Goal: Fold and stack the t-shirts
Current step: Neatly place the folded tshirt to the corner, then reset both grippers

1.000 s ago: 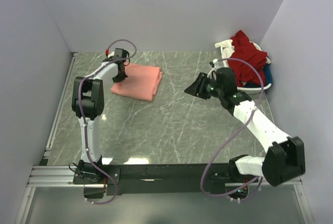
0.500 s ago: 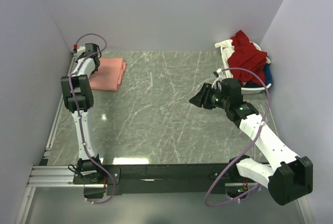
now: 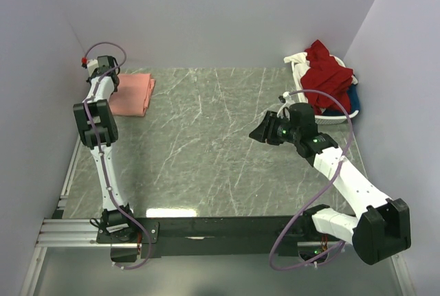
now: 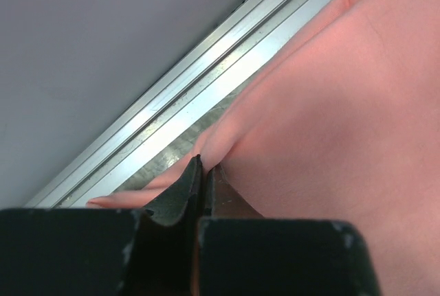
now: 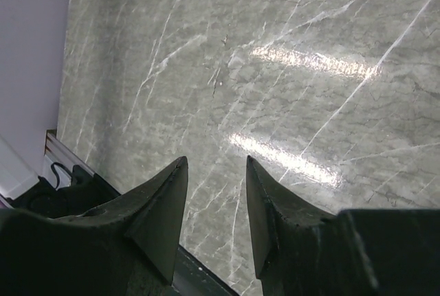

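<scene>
T-shirt (image 3: 130,95) pinched in left hand (image 4: 203,172) has slid farther left; right hand (image 5: 215,165) stays spread.

Grey-green marbled table (image 3: 220,145), white slatted basket (image 3: 342,117) at its far right corner, metal rail (image 4: 206,69) along its left edge

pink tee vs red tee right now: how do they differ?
1. Pose: the pink t-shirt lies folded flat; the red t-shirt is a crumpled heap.
2. Place: the pink t-shirt sits on the table at far left; the red t-shirt is piled in the white basket at far right.
3. Contact: the left jaws are shut on the pink t-shirt's edge; nothing touches the red t-shirt, and the right jaws stand open over the table.

Both are plain cloth.
</scene>
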